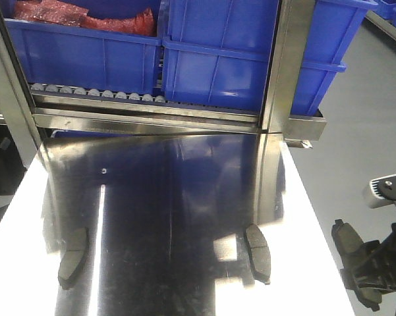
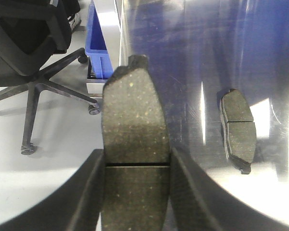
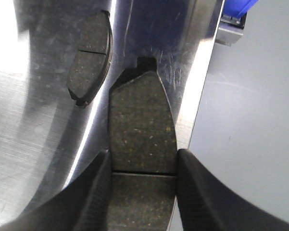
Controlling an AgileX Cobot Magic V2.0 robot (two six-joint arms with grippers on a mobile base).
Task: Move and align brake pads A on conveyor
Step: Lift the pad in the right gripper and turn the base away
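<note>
clamping one small flat curved dark-grey brake pad in the left fingers over the left edge of the shiny steel bench, another pad in the right fingers at its right edge, leaving two more pads lying flat on the bench, well apart
</note>
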